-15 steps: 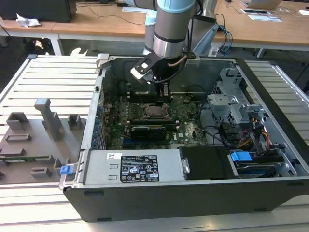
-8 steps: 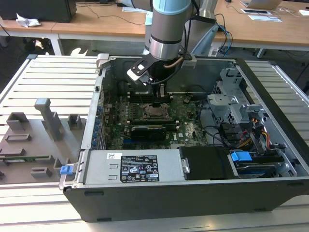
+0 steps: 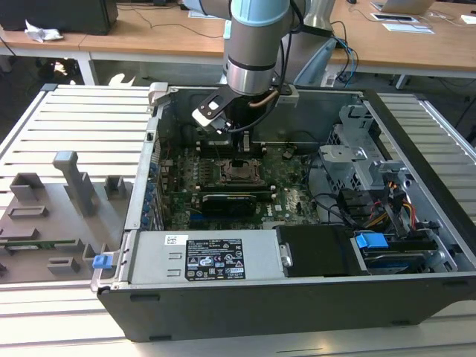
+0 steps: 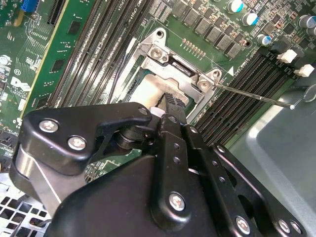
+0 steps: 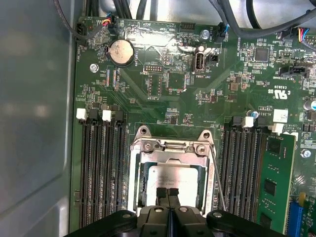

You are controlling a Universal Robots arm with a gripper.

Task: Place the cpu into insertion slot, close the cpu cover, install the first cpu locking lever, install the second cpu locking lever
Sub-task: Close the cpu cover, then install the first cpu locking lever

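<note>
The cpu (image 5: 170, 176) lies in the insertion slot (image 5: 141, 183) on the green motherboard, its silver top showing through the window of the cpu cover (image 5: 170, 156), which lies down over it. My gripper (image 5: 167, 192) hangs right over the socket's edge, its fingertips shut together at the cpu's rim with nothing between them. In the second wrist view the black fingers (image 4: 172, 111) hide most of the cpu (image 4: 148, 93). A thin locking lever (image 5: 217, 183) slants away from the socket's side; it also shows as a thin rod (image 4: 256, 97). In the exterior view the gripper (image 3: 242, 146) stands over the socket (image 3: 239, 172).
Black memory slots (image 5: 101, 168) flank the socket on both sides, with a green card (image 5: 274, 183) beyond. A coin battery (image 5: 121, 53) and cables (image 5: 232, 12) sit further off. The case wall (image 5: 34, 123) is close. A power supply (image 3: 201, 256) and drive cage (image 3: 372, 171) fill the case.
</note>
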